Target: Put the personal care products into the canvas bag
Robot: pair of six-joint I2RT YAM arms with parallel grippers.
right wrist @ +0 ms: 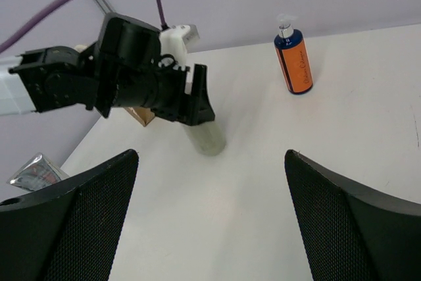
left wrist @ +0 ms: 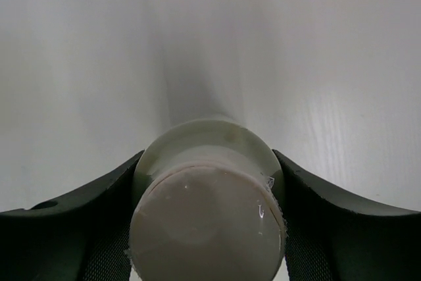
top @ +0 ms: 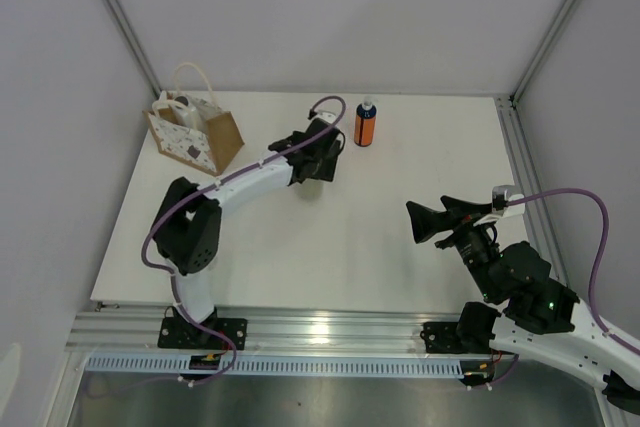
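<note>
Standing at the far left corner of the white counter (top: 330,247), the canvas bag (top: 195,135) shows its speckled front panel, and its cream handles loop up above its mouth. A white bottle with a dark cap (top: 180,103) shows at that mouth, inside the bag.

To the right of the bag, the left arm reaches across the counter. The left end effector (top: 320,155) grips the cream-white cylinder (left wrist: 207,208). In the left wrist view both dark fingers (left wrist: 99,215) press against the cylinder's sides. From the right wrist view the cylinder's lower end hangs above the counter, and it leans a little under the left end effector.

Just right of that, the orange bottle (top: 365,124) stands upright with its white pump head on top. It is near the far edge of the counter and nothing touches it.

Further right and nearer the arm bases, the right end effector (top: 414,222) hovers above the counter. Its jaws are spread wide with nothing between them, and it points toward the left arm, well apart from all the products.
</note>
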